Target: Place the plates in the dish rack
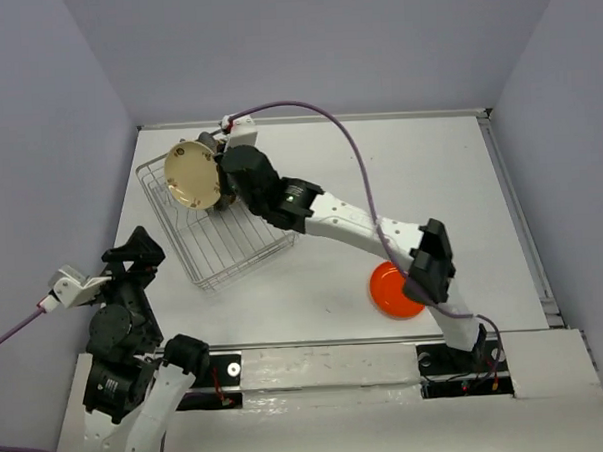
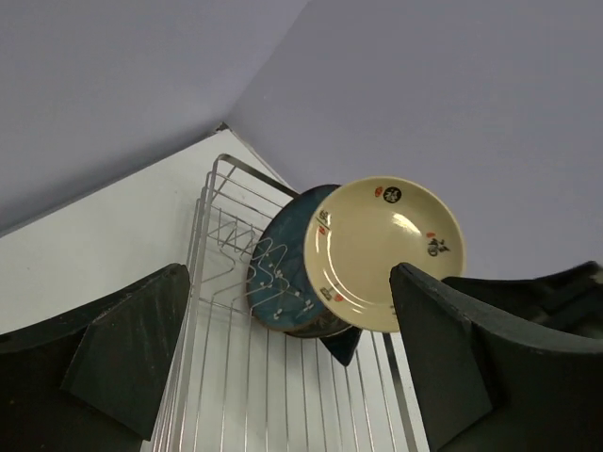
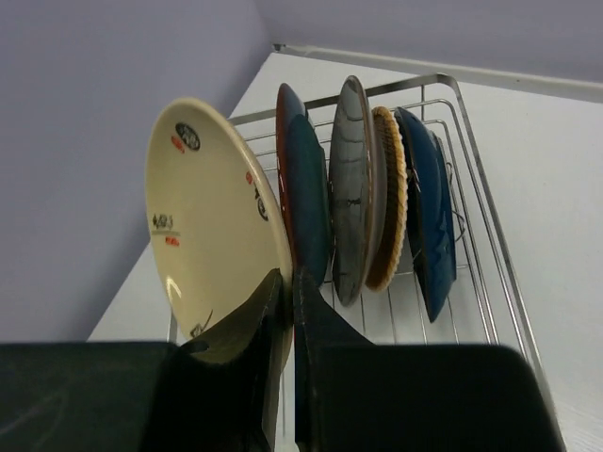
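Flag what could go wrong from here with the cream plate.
1. The right gripper pinches the cream plate by its rim only; it could pivot or slip.
2. The teal plate in the dish rack stands close beside it; lowering might knock them.
3. The orange-red plate lies partly under the right arm; retracting could sweep it.

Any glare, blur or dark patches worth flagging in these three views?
Top external: even light, soft shadows, no blur. Left wrist: small glare spot on the cream plate. Right wrist: right claw underexposed, near black; racked plates sharp.
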`<action>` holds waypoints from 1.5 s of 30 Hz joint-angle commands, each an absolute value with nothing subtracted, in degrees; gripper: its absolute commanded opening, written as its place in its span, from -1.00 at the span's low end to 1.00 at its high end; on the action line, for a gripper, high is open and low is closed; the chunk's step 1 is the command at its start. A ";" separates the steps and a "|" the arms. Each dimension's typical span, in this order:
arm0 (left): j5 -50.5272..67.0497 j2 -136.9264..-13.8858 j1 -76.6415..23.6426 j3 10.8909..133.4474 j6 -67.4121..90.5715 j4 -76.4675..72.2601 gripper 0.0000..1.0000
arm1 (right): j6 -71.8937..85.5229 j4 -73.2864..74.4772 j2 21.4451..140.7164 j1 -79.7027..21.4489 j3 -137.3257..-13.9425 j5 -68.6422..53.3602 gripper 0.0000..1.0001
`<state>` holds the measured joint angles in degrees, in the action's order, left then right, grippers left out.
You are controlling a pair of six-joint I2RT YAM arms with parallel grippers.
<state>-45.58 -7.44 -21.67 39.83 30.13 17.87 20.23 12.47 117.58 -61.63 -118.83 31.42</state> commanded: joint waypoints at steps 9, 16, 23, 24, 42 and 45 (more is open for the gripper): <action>-54.23 -4.04 -25.49 42.54 33.75 17.49 0.98 | 0.72 1.87 141.94 -65.21 -150.03 53.87 -0.87; -54.14 -3.95 -26.37 42.19 33.14 17.05 0.98 | -19.13 -14.31 150.45 -67.41 -153.88 58.53 -0.87; -53.79 -4.74 -25.40 42.19 33.22 16.96 0.98 | -26.52 -20.73 154.59 -67.94 -152.75 58.97 -0.86; -53.70 -4.92 -25.05 42.19 33.31 17.05 0.98 | -27.50 -22.13 155.30 -67.94 -153.19 59.06 -0.87; -50.27 -9.58 -19.34 42.28 32.52 16.44 0.98 | -24.08 -21.36 160.05 -71.19 -151.17 56.51 -0.87; -50.19 -9.49 -18.72 42.01 32.26 16.09 0.98 | -21.80 -20.83 159.88 -71.72 -149.86 56.43 -0.86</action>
<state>-49.08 -8.32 -19.68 41.17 32.23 19.11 -25.28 -18.41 158.36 -69.41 -150.89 56.71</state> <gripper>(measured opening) 0.990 0.106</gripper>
